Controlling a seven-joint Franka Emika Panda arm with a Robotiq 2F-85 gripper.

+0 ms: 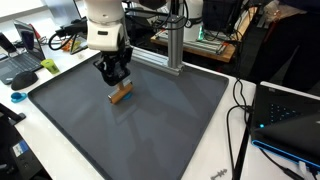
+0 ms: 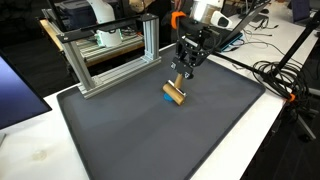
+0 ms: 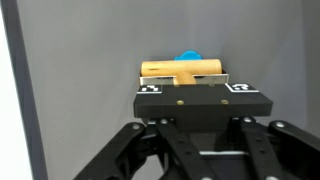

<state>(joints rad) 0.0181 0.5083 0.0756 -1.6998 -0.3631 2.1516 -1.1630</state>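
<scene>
**Q:** 1 arm, 1 gripper (image 1: 114, 78): where does it stand?

**A:** Low over a dark grey mat (image 1: 160, 130), holding a wooden roller (image 1: 120, 94), not far from an aluminium frame (image 2: 112, 62).

**Q:** And the jaws?

**A:** Drawn together. They hold the roller. In the wrist view it lies crosswise just past the gripper, with a blue piece (image 3: 188, 56) showing past its far side.

**Q:** Is the roller resting on the mat?

**A:** No, it is held above the mat.

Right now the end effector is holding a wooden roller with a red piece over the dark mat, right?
No: the piece by the wooden roller is blue, not red; the wrist view shows it. The end effector holds the roller over the dark mat.
</scene>
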